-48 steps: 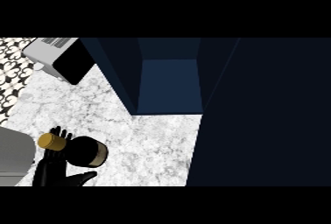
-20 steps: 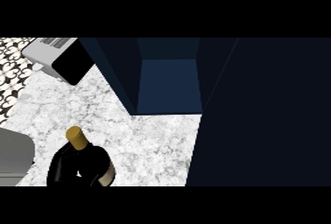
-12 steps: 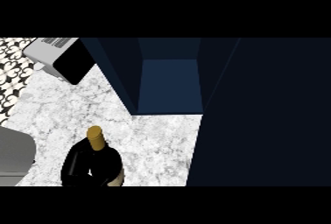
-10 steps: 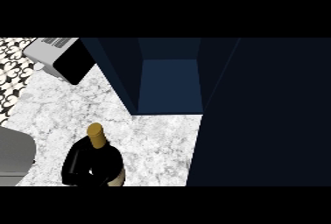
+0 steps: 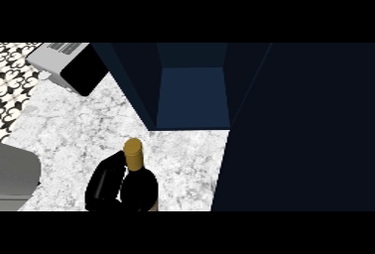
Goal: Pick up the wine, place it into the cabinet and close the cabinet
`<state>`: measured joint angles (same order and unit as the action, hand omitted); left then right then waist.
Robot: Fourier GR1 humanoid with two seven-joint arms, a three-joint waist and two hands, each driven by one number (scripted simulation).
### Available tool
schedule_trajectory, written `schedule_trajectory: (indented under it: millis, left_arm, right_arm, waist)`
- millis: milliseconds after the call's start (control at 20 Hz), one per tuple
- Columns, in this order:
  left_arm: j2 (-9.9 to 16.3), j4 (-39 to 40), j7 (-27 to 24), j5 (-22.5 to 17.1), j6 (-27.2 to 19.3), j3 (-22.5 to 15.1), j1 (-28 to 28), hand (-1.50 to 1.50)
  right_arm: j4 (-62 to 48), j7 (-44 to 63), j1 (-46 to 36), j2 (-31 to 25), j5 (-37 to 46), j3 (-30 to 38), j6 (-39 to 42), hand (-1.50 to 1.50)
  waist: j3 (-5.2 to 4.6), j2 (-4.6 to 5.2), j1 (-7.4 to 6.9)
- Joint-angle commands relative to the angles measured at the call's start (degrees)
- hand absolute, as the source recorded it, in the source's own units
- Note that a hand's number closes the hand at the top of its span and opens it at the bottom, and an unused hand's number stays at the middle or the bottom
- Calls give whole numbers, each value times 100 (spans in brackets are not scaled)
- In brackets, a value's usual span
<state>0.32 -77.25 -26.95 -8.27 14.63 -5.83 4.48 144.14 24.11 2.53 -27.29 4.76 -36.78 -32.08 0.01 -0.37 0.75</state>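
The wine bottle [image 5: 138,184] is dark with a gold cap and stands nearly upright over the marble counter [image 5: 81,124], at the lower middle of the head view. My left hand [image 5: 104,182] is curled round its body from the left side; the bottle hides little of the hand. The dark blue cabinet [image 5: 192,94] stands open just beyond and to the right of the bottle's cap, its inside bare. My right hand does not show.
A toaster [image 5: 70,64] sits at the back left of the counter. A tall dark cabinet panel [image 5: 300,129] fills the right side. A grey rounded shape [image 5: 15,173] lies at the left edge. Patterned tiles [image 5: 16,79] line the far left.
The bottle lay on its side at the lower left; it now stands upright in my left hand and has moved right, closer to the open cabinet.
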Motion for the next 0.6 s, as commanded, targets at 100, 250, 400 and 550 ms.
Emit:
schedule_trajectory:
  millis: [100,250,400,550]
  left_arm:
    - [-31,-1013,644,50,-619,-612,120,150]
    - [-32,-702,502,-5,-1367,-1047,-165,150]
    - [-32,-816,643,49,-1695,-1037,-259,150]
    - [-32,-463,780,5,-2326,-1059,-1072,150]
  right_arm:
    - [989,161,389,-18,262,-192,-84,-150]
    - [1278,82,581,-344,-43,61,54,-150]
    - [1467,210,682,-360,330,-390,-62,-150]
    - [1086,-132,734,-331,-146,-84,67,-150]
  waist:
    - [0,3,-36]
    - [0,12,17]
    - [-7,-6,53]
    - [0,21,71]
